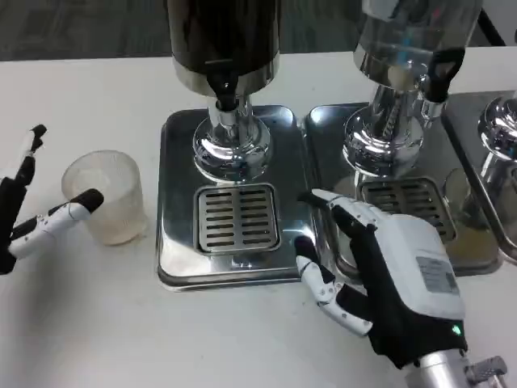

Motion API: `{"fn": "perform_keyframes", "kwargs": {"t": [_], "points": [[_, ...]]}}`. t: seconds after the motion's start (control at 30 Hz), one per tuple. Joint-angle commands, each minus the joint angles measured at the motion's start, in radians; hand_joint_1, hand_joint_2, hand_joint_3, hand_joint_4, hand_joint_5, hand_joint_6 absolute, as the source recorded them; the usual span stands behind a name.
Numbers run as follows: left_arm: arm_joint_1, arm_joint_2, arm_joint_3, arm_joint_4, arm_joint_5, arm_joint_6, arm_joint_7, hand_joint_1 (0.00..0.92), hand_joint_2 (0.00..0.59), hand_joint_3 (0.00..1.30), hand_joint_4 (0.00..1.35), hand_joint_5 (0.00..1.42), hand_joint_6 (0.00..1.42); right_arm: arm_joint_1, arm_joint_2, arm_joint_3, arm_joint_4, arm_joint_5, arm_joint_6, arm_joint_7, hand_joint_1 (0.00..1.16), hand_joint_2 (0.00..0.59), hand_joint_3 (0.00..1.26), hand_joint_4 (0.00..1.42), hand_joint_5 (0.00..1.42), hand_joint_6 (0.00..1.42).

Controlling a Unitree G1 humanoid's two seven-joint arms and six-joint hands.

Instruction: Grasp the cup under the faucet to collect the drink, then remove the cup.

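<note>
A translucent plastic cup (105, 196) stands upright on the white table (161, 339), to the left of the steel drip tray (178, 202) and well clear of the faucet (225, 89). It is not under the spout; the slotted grate (237, 217) below the faucet carries nothing.

The left hand (36, 214) reaches in from the picture's left edge with its fingers spread apart. One white finger with a black tip hovers in front of the cup, while another points upward beside it, neither of them touching it (no grip around the cup is visible, so the hand holds nothing).

The right hand (380, 271) hovers on the right, its white back up and its fingers apart, over the seam between the first drip tray and a second tray (323, 121) beside it. It holds nothing.

The dark dispenser (224, 36) rises on a chrome pedestal above the first tray; a clear dispenser (412, 36) stands over the second.
</note>
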Motion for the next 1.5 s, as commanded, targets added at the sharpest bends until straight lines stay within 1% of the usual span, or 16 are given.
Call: {"fn": "perform_keyframes", "kwargs": {"t": [0.03,0.17,0.33,0.47,0.5,0.67,0.7,0.87,0.93,1.03,1.23,1.4,1.5], "points": [[-0.068,0.017,-0.042,0.067,-0.008,0.000,-0.052,0.000,0.000,0.00,0.00,0.05,0.18,-0.031,0.013,0.013,0.023,0.018,-0.014,-0.021,0.35,0.437,0.31,0.29,0.27,0.28],[-0.111,0.018,-0.072,0.109,-0.006,0.009,-0.085,0.000,0.000,0.00,0.00,0.06,0.18,-0.051,0.026,0.025,0.034,0.034,-0.025,-0.034,0.35,0.437,0.32,0.29,0.27,0.30],[-0.161,0.024,-0.123,0.145,0.014,0.022,-0.103,0.016,0.000,0.00,0.00,0.05,0.19,-0.069,0.041,0.043,0.043,0.048,-0.036,-0.059,0.35,0.437,0.32,0.29,0.27,0.30],[-0.189,0.030,-0.166,0.161,0.033,0.029,-0.101,0.035,0.000,0.00,0.00,0.05,0.18,-0.078,0.048,0.052,0.051,0.051,-0.038,-0.071,0.35,0.437,0.33,0.31,0.29,0.31],[-0.194,0.031,-0.176,0.165,0.036,0.033,-0.098,0.053,0.000,0.00,0.00,0.05,0.18,-0.080,0.049,0.053,0.053,0.051,-0.038,-0.072,0.35,0.437,0.33,0.31,0.29,0.32],[-0.215,0.038,-0.214,0.183,0.058,0.049,-0.086,0.065,0.000,0.00,0.00,0.05,0.18,-0.084,0.054,0.058,0.057,0.052,-0.039,-0.078,0.35,0.437,0.33,0.31,0.29,0.32],[-0.218,0.041,-0.221,0.185,0.063,0.049,-0.081,0.080,0.000,0.00,0.00,0.04,0.18,-0.084,0.054,0.059,0.057,0.051,-0.038,-0.079,0.35,0.437,0.33,0.32,0.29,0.32],[-0.222,0.053,-0.250,0.192,0.075,0.033,-0.066,0.098,0.000,0.00,0.00,0.05,0.18,-0.083,0.055,0.060,0.056,0.051,-0.035,-0.082,0.36,0.439,0.34,0.32,0.29,0.32],[-0.217,0.057,-0.251,0.194,0.069,0.026,-0.053,0.102,0.000,0.00,0.00,0.05,0.18,-0.082,0.055,0.060,0.055,0.052,-0.034,-0.082,0.36,0.441,0.34,0.32,0.29,0.32],[-0.186,0.061,-0.213,0.197,0.029,-0.010,0.003,0.086,0.000,0.00,0.00,0.05,0.18,-0.080,0.056,0.059,0.053,0.052,-0.033,-0.083,0.36,0.443,0.34,0.32,0.29,0.32],[-0.147,0.056,-0.143,0.203,-0.040,-0.076,0.068,0.051,0.000,0.00,0.00,0.06,0.18,-0.078,0.051,0.056,0.053,0.059,-0.034,-0.075,0.36,0.446,0.35,0.32,0.30,0.33],[-0.134,0.053,-0.116,0.208,-0.067,-0.093,0.059,0.022,0.000,0.00,0.00,0.06,0.20,-0.084,0.043,0.052,0.055,0.069,-0.037,-0.065,0.36,0.446,0.35,0.32,0.30,0.33],[-0.123,0.054,-0.116,0.216,-0.067,-0.090,0.035,0.022,0.000,0.00,0.00,0.07,0.20,-0.089,0.040,0.055,0.054,0.072,-0.037,-0.063,0.36,0.446,0.35,0.32,0.30,0.33]]}}
